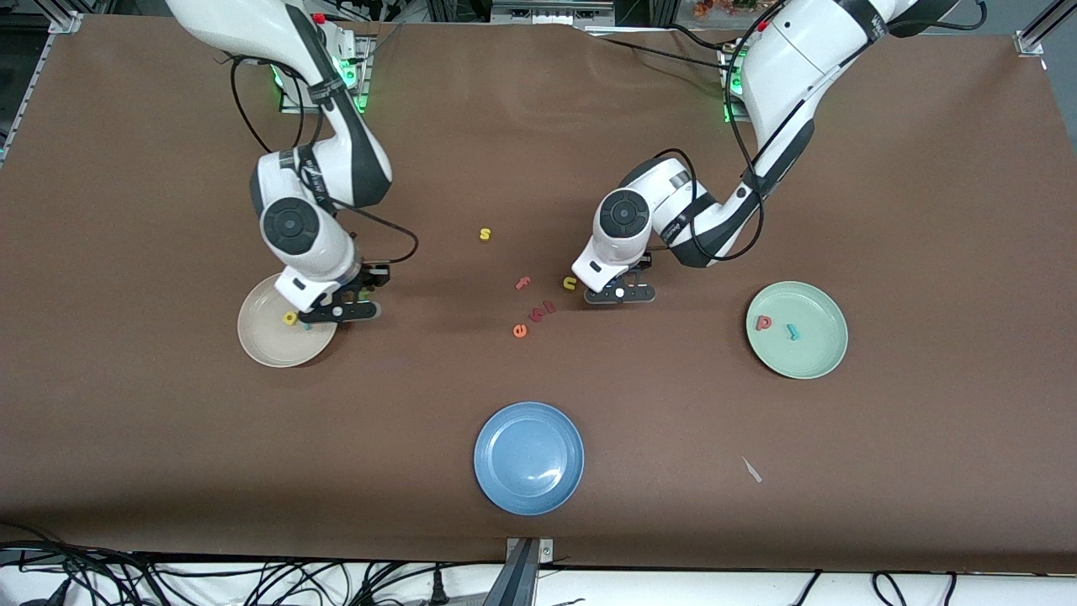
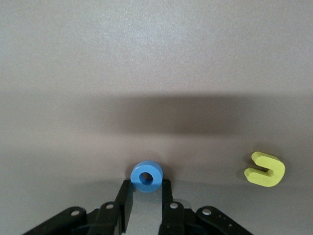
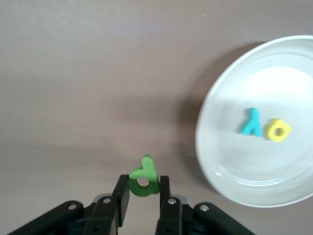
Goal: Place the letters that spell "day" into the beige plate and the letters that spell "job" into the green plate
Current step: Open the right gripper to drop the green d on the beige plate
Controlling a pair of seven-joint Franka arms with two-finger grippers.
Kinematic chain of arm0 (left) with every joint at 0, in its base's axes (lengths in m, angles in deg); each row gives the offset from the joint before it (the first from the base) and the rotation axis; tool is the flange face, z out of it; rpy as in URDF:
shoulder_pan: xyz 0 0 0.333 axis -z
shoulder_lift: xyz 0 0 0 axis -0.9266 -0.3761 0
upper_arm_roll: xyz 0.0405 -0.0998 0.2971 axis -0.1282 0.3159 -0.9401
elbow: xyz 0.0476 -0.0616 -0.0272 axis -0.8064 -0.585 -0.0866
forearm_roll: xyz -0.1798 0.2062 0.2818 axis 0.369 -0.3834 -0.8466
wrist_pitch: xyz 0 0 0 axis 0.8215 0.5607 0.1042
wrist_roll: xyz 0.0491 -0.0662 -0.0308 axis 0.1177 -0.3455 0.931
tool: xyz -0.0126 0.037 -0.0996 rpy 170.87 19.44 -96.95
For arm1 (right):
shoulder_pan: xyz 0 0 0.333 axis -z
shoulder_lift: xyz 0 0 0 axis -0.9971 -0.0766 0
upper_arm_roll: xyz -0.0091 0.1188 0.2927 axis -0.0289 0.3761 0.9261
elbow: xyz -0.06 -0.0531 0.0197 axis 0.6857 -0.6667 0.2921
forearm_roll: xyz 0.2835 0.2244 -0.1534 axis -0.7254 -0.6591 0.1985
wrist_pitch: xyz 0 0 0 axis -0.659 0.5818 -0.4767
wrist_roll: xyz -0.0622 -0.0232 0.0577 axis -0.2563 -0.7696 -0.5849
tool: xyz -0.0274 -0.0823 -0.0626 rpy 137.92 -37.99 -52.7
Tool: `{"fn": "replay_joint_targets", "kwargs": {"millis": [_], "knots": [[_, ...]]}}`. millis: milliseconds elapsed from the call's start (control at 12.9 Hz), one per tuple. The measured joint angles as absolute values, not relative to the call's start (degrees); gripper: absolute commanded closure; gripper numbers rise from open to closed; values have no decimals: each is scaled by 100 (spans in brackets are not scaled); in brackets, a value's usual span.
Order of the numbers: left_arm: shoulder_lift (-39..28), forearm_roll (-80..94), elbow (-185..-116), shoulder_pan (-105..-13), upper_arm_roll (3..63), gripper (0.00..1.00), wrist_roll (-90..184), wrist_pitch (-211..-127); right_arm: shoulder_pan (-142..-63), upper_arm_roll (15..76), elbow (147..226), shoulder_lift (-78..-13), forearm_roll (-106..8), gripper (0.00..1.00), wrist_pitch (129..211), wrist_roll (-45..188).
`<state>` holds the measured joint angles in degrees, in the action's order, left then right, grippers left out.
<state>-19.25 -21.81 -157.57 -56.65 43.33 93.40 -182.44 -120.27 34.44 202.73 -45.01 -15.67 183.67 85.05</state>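
Both arms are in the carrying step: the left tool (image 2: 146, 196) grips the blue o (image 2: 146, 176) low over the bench (image 1: 925, 210) beside the yellow u (image 2: 264, 169), so it must go to the green plate (image 1: 820, 358), while the right tool (image 3: 142, 196) grips the green d (image 3: 144, 179) just beside the beige plate (image 3: 220, 161) and must move over it.

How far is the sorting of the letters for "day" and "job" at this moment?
Done: the yellow a and teal y lie in the beige plate; the red b and teal j lie in the green plate.
In hand: the right hand holds the green d beside the beige plate; the left hand grips the blue o beside the yellow u.
Left: drop both.
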Motion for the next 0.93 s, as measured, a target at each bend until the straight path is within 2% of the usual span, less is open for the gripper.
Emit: {"fn": "replay_joint_targets", "kwargs": {"millis": [309, 386, 463, 541, 772, 927], "knots": [[-1925, -2181, -15683, -5668, 4333, 67, 9342, -18252, -12021, 2847, 20408, -4499, -1568, 81, 18368, 7256], [-1925, -2181, -15656, -5668, 4332, 67, 9341, -18252, -12017, 2741, 20442, -4509, -1568, 76, 18368, 7014], [-1925, -2181, -15649, -5668, 4328, 67, 9340, -18252, -12004, 2663, 20475, -4545, -1568, 56, 18375, 6828], [-1925, -2181, -15649, -5669, 4322, 67, 9340, -18252, -11965, 2633, 20489, -4603, -1568, 2, 18394, 6704], [-1937, -2181, -15649, -5669, 4312, 66, 9340, -18272, -11918, 2623, 20464, -4713, -1576, 0, 18445, 6676], [-1950, -2182, -15649, -5669, 4308, 61, 9340, -18288, -11928, 2624, 20295, -4709, -1578, 0, 18264, 6676]]}}
